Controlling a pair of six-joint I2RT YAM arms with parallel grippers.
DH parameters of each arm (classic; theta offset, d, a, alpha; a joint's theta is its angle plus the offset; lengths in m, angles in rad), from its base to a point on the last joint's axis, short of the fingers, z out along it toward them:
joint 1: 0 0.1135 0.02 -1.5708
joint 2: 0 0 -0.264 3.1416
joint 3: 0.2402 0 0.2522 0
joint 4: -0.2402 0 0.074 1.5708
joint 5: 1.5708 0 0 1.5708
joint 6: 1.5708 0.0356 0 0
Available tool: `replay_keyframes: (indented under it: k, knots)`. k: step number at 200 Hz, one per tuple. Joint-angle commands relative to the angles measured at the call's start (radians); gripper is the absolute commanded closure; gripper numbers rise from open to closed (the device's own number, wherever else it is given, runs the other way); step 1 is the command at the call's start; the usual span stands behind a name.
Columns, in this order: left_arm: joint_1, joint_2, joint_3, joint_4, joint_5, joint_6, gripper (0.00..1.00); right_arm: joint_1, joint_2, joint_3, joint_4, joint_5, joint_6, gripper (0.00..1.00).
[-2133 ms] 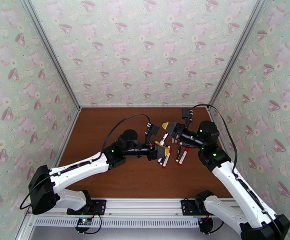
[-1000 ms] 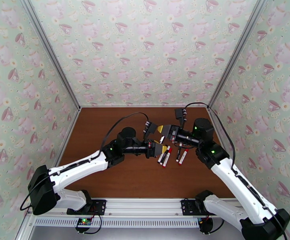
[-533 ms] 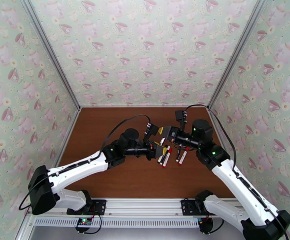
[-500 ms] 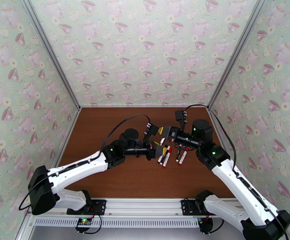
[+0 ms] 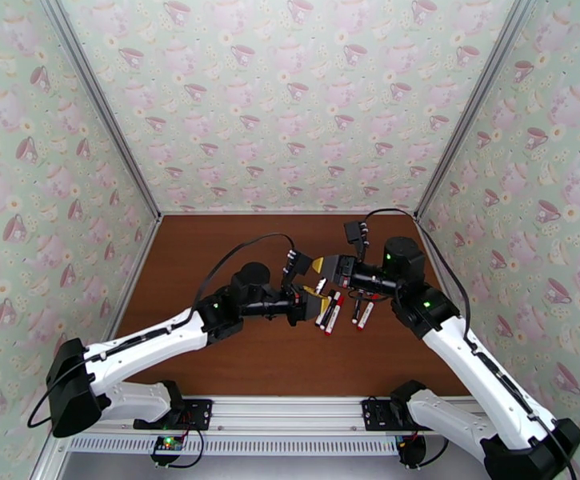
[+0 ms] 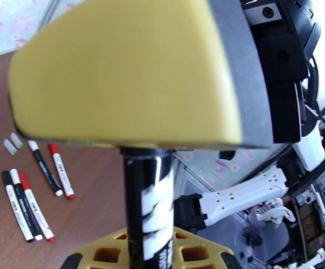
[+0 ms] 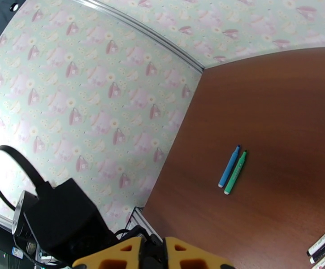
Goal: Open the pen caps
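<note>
**Top external: one pen, pinched from both sides**

Clamps the left gripper [image 5: 315, 296] on the barrel of a black pen [image 6: 147, 207] with white lettering, held above the middle of the brown table [image 5: 210, 258]. Presses the yellow fingers [image 6: 189, 253] in from either side of that barrel at the bottom of the left wrist view. Has the right gripper [image 5: 324, 274] pinched on the upper end of this pen — fingers nearly together in the right wrist view, with something dark between them. Cannot make out the held pen's cap, hidden behind the right gripper's big yellow finger [image 6: 117, 68].

Shows five loose pens [image 6: 25, 205] flat on the table off to one side in the left wrist view, three side by side and two just beside them. Carries red and black pen caps [image 6: 23, 179] on their ends. Shows two small pale stubs [image 6: 10, 143] near the pair — too blurred to identify. Finds a blue pen [image 7: 228, 167] and a green pen [image 7: 235, 172] lying side by side, well apart from the rest.
</note>
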Motion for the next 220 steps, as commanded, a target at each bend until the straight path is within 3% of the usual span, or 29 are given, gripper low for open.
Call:
replay_keyframes:
  k: [1, 26, 53, 78, 95, 137, 191, 220]
  knots:
    - [-0.018, -0.044, -0.039, -0.186, -0.033, 0.061, 1.0, -0.074, -0.017, 0.074, 0.028, 0.252, 0.025, 1.0]
    - [-0.017, -0.044, -0.055, -0.139, 0.072, 0.033, 1.0, -0.088, -0.016, 0.07, 0.04, 0.263, 0.028, 1.0]
    - [-0.001, -0.042, -0.101, 0.025, 0.264, -0.054, 1.0, -0.109, -0.014, 0.03, 0.177, 0.139, 0.045, 1.0]
    - [0.001, -0.031, -0.098, 0.057, 0.346, -0.077, 1.0, -0.122, -0.003, -0.005, 0.317, 0.042, 0.082, 1.0]
    - [0.001, -0.027, -0.095, 0.009, 0.312, -0.054, 1.0, -0.122, 0.002, -0.013, 0.365, 0.011, 0.082, 1.0]
    - [-0.03, -0.023, -0.048, -0.215, 0.002, 0.06, 1.0, -0.123, 0.01, 0.039, 0.181, 0.155, 0.057, 1.0]
    - [-0.002, -0.089, -0.116, -0.097, 0.014, 0.005, 1.0, -0.124, 0.043, 0.041, 0.163, 0.07, 0.019, 1.0]
    - [0.054, -0.179, -0.181, -0.016, 0.003, -0.044, 1.0, -0.122, 0.035, 0.019, 0.039, 0.076, -0.062, 1.0]
